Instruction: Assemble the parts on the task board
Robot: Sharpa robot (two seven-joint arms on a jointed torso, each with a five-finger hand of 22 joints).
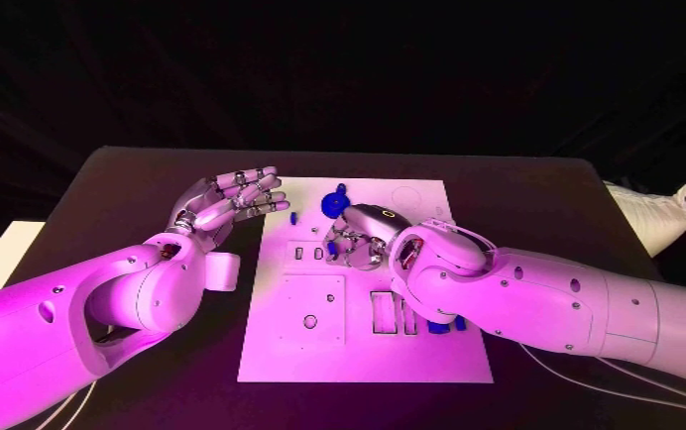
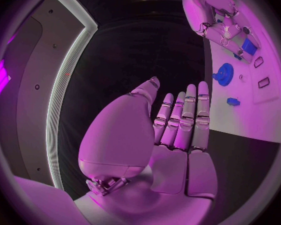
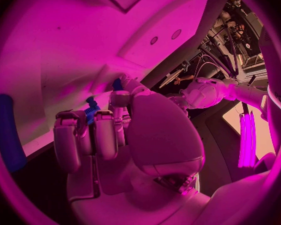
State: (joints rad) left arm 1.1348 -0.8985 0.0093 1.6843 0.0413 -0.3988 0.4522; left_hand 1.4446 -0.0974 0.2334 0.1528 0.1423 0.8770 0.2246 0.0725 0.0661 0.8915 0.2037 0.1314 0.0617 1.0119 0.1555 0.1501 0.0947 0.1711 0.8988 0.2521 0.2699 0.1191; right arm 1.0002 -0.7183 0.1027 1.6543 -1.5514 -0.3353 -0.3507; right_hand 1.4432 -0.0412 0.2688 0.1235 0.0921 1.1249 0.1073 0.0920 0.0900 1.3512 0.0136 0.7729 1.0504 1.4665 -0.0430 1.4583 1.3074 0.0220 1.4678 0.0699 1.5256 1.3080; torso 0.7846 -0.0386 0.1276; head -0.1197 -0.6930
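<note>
The white task board (image 1: pixel 322 346) lies in the middle of the black table. My right hand (image 1: pixel 365 235) is low over the board's upper middle, its fingers curled around a small blue part (image 3: pixel 90 110) that it holds above the board (image 3: pixel 84 35); the same part (image 2: pixel 248 46) shows under the right hand (image 2: pixel 218 25) in the left wrist view. A blue gear (image 1: pixel 336 200) stands just beyond that hand. A tiny blue part (image 1: pixel 294 218) lies near the board's left edge. My left hand (image 1: pixel 236 197) hovers beside that edge, fingers straight and slightly apart, holding nothing.
More blue parts (image 1: pixel 445 325) lie by the board's right edge, partly hidden under my right forearm. Rectangular slots (image 1: pixel 384 311) and a round hole (image 1: pixel 310 321) mark the board's near half. The black table (image 1: pixel 129 182) spreads on either side.
</note>
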